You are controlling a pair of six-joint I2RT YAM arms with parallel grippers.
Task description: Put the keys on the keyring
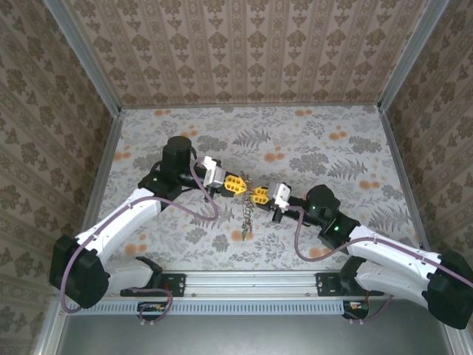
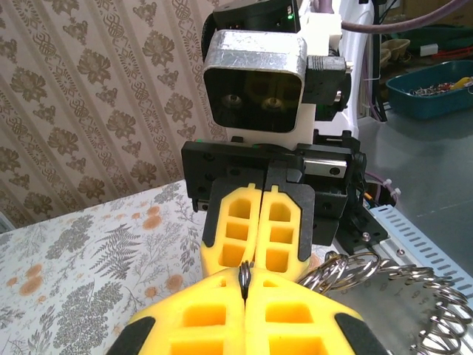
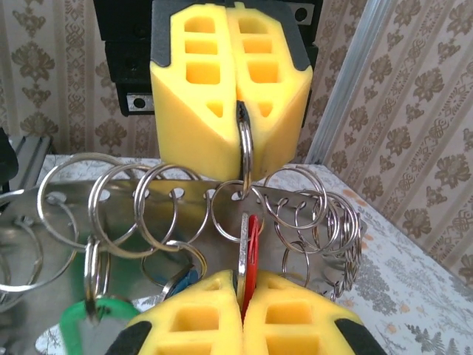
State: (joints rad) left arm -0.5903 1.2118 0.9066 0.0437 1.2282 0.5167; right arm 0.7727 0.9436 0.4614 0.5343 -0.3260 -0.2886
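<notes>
My left end effector (image 1: 236, 184) and right end effector (image 1: 259, 196) meet tip to tip, both clenched, above the desk (image 1: 347, 211).
The left pinches a keyring (image 3: 244, 155); the right grips a red key (image 3: 252, 237) just below it.

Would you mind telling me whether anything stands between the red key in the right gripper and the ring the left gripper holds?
Nothing visible does. The red key in the right gripper points straight up at the ring pinched by the left gripper, though neighbouring rings crowd both sides.
</notes>
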